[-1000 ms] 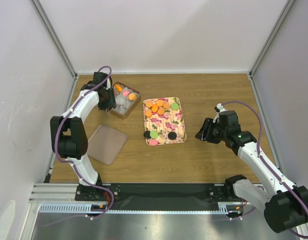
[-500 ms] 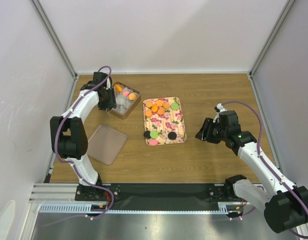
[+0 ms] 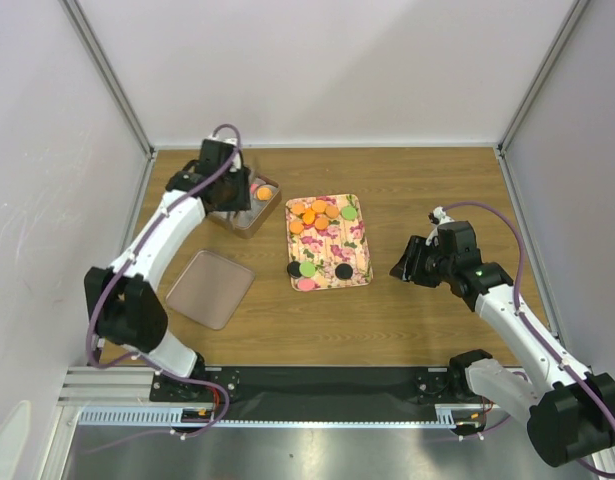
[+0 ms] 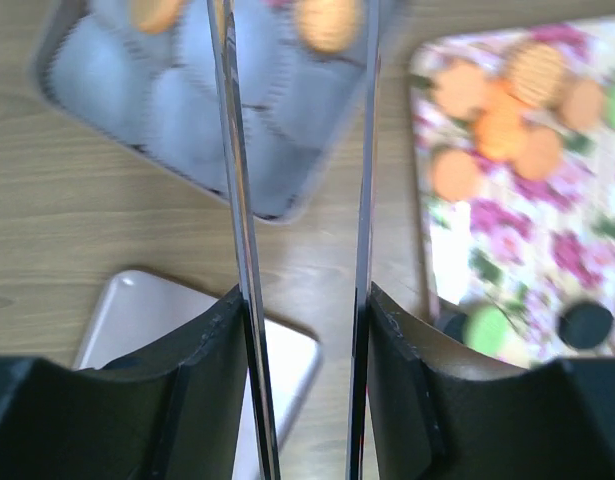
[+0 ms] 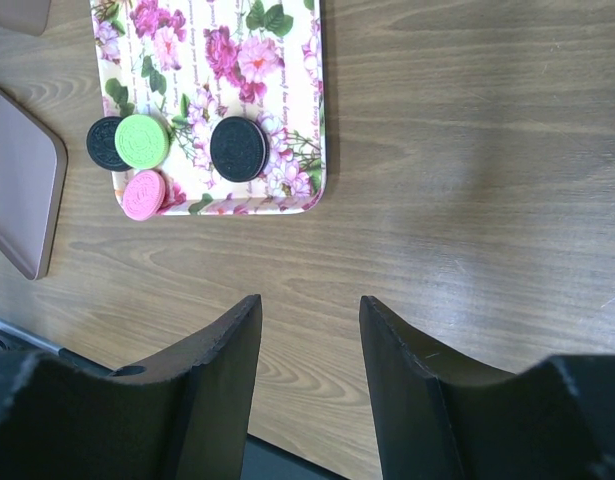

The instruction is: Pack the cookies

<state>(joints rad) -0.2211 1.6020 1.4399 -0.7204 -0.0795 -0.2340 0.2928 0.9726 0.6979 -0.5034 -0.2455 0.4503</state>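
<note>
Lying mostly on the floral tray [image 3: 332, 245], the cookies [image 3: 314, 215] are small flat round discs with finely patterned faces. A crowded cluster of orange ones sits at the tray's far end with a green one [image 3: 348, 212] just beside it. At the near end lie two black ones [image 5: 238, 148], a green one [image 5: 142, 140] and a pink one [image 5: 143, 194], the pink one touching the rim. A few more cookies, two of them orange [image 4: 327, 22], rest in white crinkled paper cups [image 4: 187, 100] inside a shallow rectangular box [image 3: 249, 215] to the tray's left. The tray is a thin rounded rectangle printed with pink roses and green leaves. The left gripper [image 3: 233, 203] hangs over the box; in its wrist view its two thin, blade-like fingers [image 4: 237, 200] stand apart, with the cups and wood showing between them. A smooth, dull-pink lid [image 3: 209, 289] with rounded corners and a raised lip lies flat on the wood-grain table [image 3: 427, 190], nearer the arm bases. The right gripper [image 5: 309, 305] hovers over bare wood to the right of the tray, its chunky black fingers [image 5: 222, 390] spread with nothing between them.
</note>
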